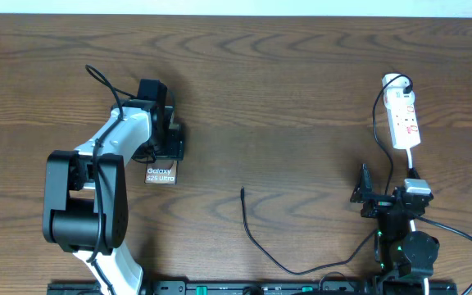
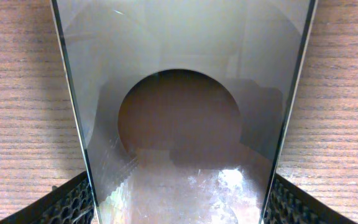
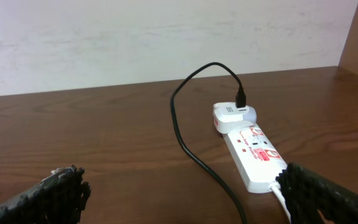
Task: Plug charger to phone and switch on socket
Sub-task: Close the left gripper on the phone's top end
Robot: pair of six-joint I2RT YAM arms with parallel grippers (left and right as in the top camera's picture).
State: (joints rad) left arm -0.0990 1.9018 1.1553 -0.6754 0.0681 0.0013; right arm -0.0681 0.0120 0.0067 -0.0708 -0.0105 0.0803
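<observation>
Evidently the phone [image 1: 161, 174] sits left of centre on the table [image 1: 301, 65], its edges clamped in the left gripper [image 1: 165, 154]. The charger [image 1: 256, 239] lies loose, its connector tip [image 1: 242, 192] well apart from the phone, so plugging is not begun. The right gripper [image 1: 381, 201], fingers spread and empty, waits near the socket [image 1: 405, 121]; next it must fetch that tip

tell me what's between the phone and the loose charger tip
Nothing. In the overhead view, the stretch of table from the phone to the charger tip is bare wood.
</observation>
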